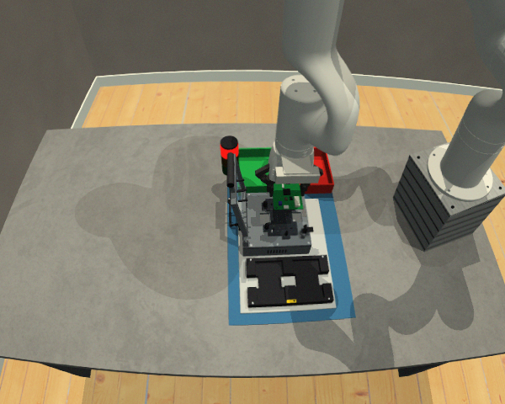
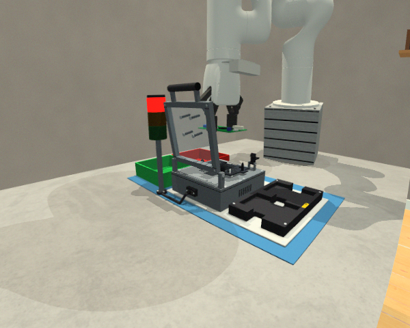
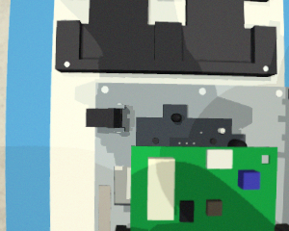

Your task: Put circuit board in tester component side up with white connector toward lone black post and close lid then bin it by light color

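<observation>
My gripper (image 2: pixel 225 124) is shut on the green circuit board (image 2: pixel 229 129) and holds it level, component side up, high above the back part of the tester (image 2: pixel 217 180). In the top view the board (image 1: pixel 288 196) hangs over the tester's far edge, just in front of the bins. In the wrist view the board (image 3: pixel 202 190) fills the lower right, with its white connector (image 3: pixel 161 188) at its left side. The tester's lid (image 2: pixel 193 123) stands open and upright. The signal light (image 2: pixel 156 104) glows red. The red bin (image 2: pixel 201 155) and the green bin (image 2: pixel 152 169) stand side by side behind the tester.
The black tray (image 1: pixel 289 280) lies without a board in front of the tester on the white plate and blue mat. A lone black post (image 2: pixel 253 157) stands at the tester's right side. The arm's ribbed base (image 1: pixel 449 199) stands at the right.
</observation>
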`<state>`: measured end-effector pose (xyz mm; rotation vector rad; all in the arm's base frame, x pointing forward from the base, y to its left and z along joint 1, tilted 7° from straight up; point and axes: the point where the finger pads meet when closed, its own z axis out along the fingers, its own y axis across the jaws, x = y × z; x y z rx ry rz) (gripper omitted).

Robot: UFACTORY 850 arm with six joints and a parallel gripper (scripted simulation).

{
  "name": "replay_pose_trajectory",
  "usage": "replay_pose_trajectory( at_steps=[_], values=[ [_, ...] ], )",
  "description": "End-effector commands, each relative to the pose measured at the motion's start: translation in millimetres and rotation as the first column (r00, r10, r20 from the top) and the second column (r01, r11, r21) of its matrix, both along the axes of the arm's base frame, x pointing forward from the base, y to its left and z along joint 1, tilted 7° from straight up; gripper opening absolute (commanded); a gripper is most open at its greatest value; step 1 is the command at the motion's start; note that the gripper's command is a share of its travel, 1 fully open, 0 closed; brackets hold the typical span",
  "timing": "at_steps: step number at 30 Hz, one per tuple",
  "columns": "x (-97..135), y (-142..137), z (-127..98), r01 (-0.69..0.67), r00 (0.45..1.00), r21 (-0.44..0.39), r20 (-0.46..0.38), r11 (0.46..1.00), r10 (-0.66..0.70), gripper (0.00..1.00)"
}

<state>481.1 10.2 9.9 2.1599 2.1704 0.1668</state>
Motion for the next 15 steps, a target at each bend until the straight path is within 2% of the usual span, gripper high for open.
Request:
replay_pose_trajectory(
  at_steps=[1,15],
  values=[
    [0,-3,0,-0.001,1.0,0.007,-0.008,1.0,0.001,0.79],
    [-11,-25,-9,-0.001,1.0,0.007,-0.008,1.0,0.001,0.79]
  ],
)
